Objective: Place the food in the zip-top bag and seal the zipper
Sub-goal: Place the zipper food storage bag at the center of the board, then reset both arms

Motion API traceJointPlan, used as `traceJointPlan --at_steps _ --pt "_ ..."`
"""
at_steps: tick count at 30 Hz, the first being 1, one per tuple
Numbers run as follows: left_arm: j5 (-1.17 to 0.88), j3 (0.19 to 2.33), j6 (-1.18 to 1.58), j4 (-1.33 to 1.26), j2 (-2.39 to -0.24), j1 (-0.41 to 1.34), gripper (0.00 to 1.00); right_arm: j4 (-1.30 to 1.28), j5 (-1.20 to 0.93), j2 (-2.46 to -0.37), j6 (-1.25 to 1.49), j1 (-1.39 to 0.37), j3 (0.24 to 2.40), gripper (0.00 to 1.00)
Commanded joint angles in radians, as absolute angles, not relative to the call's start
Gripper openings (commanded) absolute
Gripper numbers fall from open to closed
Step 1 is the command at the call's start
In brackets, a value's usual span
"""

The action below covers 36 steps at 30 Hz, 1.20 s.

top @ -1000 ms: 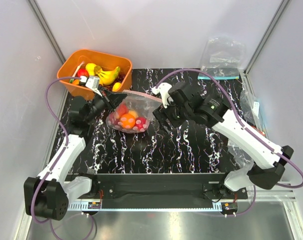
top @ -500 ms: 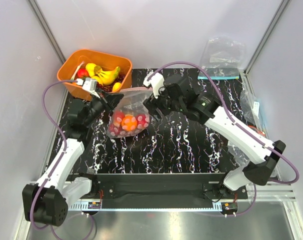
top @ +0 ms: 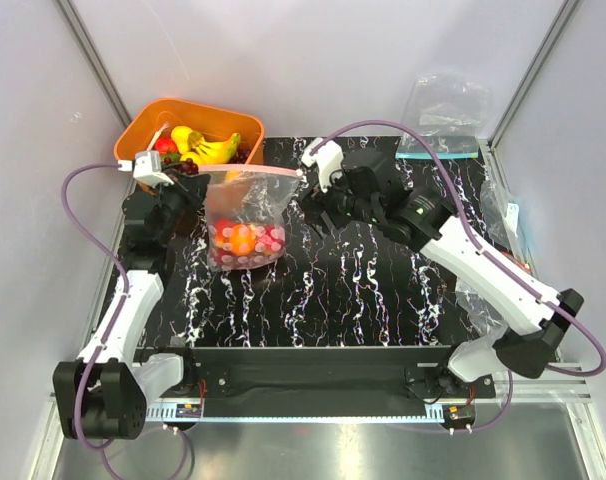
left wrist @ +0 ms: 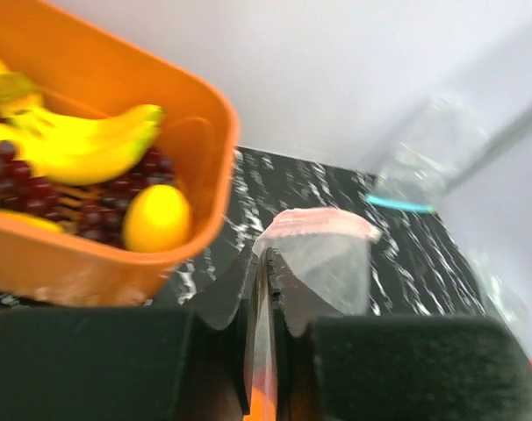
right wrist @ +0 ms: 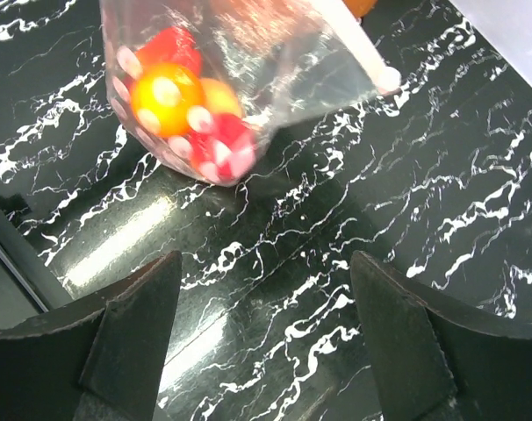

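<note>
So the food (top: 243, 240) looks like it's all inside the zip-top bag (top: 251, 203) by now, with orange and red balls bunched at the bottom. The bag is held upright over the black marble table (top: 363, 290), just in front of the orange bin (top: 143, 130). I can't tell if its bottom actually rests on the table. The left gripper (left wrist: 264, 267) is pinched tight on the bag's top left corner, and the wrist cam shows the film squeezed between its fingers. The right gripper (right wrist: 266, 263) is spread wide with nothing in it, near the right end of the zipper (top: 258, 174) but apart from it. The strip runs fairly straight across the mouth, though whether any of it is pressed closed is too small to make out. My read is that loading is done and sealing is the step in hand. Next, the left one lets go of that corner while the right stays open and moves away.
</note>
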State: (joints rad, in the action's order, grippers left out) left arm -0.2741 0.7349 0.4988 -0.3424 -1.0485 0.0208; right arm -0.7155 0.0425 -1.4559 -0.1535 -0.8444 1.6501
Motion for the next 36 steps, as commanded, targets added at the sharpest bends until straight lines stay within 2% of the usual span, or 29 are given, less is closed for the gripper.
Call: traceJointPlan --at_steps 1,2,3,4,5,9,13,19,21,25,29,36 --pt "-0.161 0.744 0.514 -0.365 -0.993 0.003 0.16 -0.651 0.060 -1.381 -0.100 -0.821 1.622 0.84" --pt "-0.093 0.733 0.529 -0.350 -0.976 0.003 0.41 -0.640 0.089 -1.361 -0.086 -0.816 1.594 0.85" --pt "-0.056 0.723 0.537 -0.338 -0.957 0.003 0.60 -0.626 0.113 -1.350 -0.051 -0.805 1.579 0.85" --pt "-0.013 0.710 0.538 -0.312 -0.921 0.003 0.72 -0.602 0.142 -1.338 -0.031 -0.801 1.547 0.91" --pt "-0.006 0.709 0.528 -0.296 -0.902 0.003 0.82 -0.594 0.181 -1.316 -0.009 -0.799 1.533 0.93" --pt "-0.003 0.739 0.523 -0.181 -0.812 0.003 0.98 -0.578 0.183 -1.261 0.073 -0.795 1.468 0.99" --pt "-0.020 0.796 0.546 -0.037 -0.727 0.003 0.99 -0.571 0.176 -1.189 0.133 -0.795 1.399 1.00" --pt "-0.222 0.882 0.588 0.135 -0.713 0.003 0.99 -0.523 0.144 -1.059 0.189 -0.795 1.238 1.00" --pt "-0.232 0.920 0.568 0.246 -0.709 0.005 0.99 -0.525 0.175 -1.028 0.198 -0.795 1.204 1.00" --pt "-0.198 0.957 0.490 0.404 -0.683 0.003 0.99 -0.508 0.222 -0.925 0.227 -0.795 1.103 1.00" --pt "-0.160 0.957 0.391 0.506 -0.637 0.003 0.99 -0.471 0.361 -0.822 0.251 -0.795 1.010 1.00" --pt "-0.055 0.800 0.330 0.514 -0.415 0.003 0.99 -0.413 0.500 -0.693 0.317 -0.795 0.891 1.00"
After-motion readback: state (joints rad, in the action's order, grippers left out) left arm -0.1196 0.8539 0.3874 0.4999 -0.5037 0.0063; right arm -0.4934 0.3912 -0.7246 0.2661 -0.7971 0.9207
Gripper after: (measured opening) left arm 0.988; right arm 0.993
